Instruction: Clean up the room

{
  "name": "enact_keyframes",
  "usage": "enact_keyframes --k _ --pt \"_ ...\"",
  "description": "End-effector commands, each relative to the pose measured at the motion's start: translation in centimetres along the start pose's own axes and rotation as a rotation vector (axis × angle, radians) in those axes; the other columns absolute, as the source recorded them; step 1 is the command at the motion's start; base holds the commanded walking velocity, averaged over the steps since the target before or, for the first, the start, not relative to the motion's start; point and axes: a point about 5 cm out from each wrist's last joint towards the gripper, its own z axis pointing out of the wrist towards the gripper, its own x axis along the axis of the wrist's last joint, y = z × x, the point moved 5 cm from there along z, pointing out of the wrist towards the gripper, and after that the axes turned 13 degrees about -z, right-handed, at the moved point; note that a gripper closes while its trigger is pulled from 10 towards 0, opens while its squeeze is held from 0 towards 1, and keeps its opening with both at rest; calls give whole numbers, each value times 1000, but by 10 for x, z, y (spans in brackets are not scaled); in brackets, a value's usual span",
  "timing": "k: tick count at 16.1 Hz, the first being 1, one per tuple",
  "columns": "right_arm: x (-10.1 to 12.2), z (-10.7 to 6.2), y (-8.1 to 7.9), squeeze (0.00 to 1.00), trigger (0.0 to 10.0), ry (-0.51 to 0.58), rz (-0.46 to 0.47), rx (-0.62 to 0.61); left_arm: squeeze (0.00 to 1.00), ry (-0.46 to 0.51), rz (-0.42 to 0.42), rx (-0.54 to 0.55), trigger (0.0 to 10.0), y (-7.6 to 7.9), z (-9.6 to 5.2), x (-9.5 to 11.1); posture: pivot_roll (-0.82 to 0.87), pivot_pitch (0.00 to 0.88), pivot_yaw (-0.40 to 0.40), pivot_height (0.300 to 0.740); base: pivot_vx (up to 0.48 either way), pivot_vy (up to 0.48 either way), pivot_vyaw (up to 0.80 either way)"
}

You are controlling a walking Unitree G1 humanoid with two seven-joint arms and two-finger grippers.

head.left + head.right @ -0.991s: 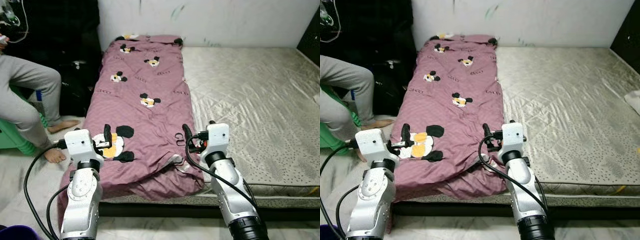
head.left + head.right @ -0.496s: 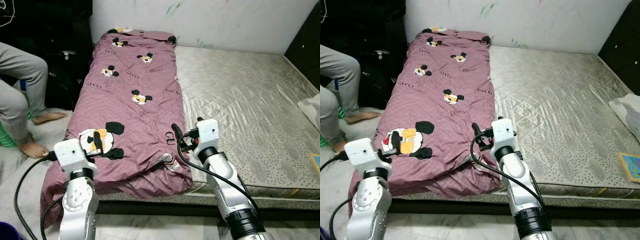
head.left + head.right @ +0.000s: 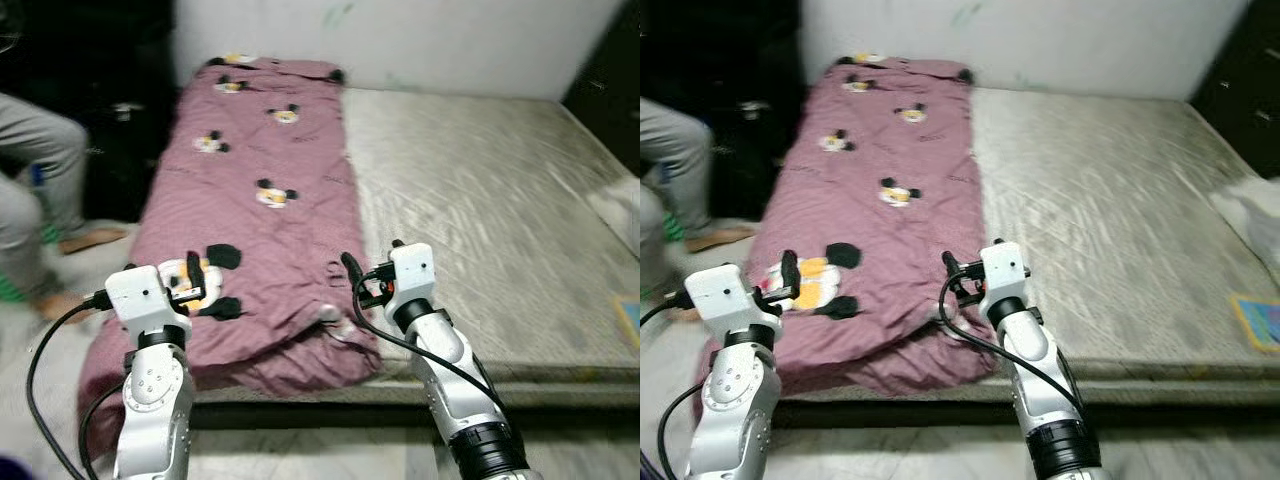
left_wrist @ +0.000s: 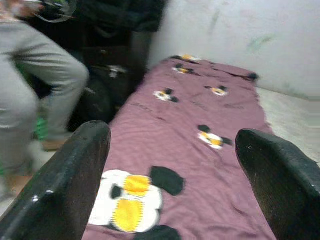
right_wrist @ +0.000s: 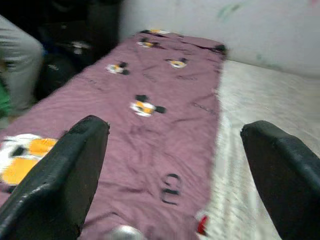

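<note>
The maroon cartoon-print quilt (image 3: 262, 190) lay along the mattress's (image 3: 490, 190) left side, its near end slumped over the edge. The left gripper (image 3: 192, 282) and right gripper (image 3: 352, 276) hovered above that end, jaws spread and empty. A shallow pinch risked catching only the top layer, and a person's foot (image 3: 88, 240) stood nearby.

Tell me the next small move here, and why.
Probably lower both open grippers, left gripper and right gripper, onto the purple blanket: they hover above its rumpled near end, which sags over the mattress edge, holding nothing.

Black letters "GU" on purple blanket (image 5: 170, 189), blurred
</note>
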Motion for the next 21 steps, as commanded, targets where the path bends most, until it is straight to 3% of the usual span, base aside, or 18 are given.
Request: enact_keyframes --k 1,8,15,19,21 --pt "-5 -2 9 0 10000 -20 0 -32 0 -32 -4 -27 10000 7 1 -7 53 43 -45 740 0 0 -800" --pt "-4 -3 3 0 10000 -9 8 -28 0 -28 0 -43 10000 10 7 -5 57 31 -32 740 0 0 -114" --pt "1 -4 19 0 10000 14 11 -119 0 -34 0 -117 10000 29 20 -4 19 14 28 740 0 0 0" --pt "1 -6 19 0 10000 17 -18 -111 0 -42 -24 -158 10000 39 14 -8 19 24 16 740 0 0 103" --pt "1 -4 17 0 10000 16 -18 -99 0 -37 -27 -156 10000 37 12 -7 26 29 4 740 0 0 225"
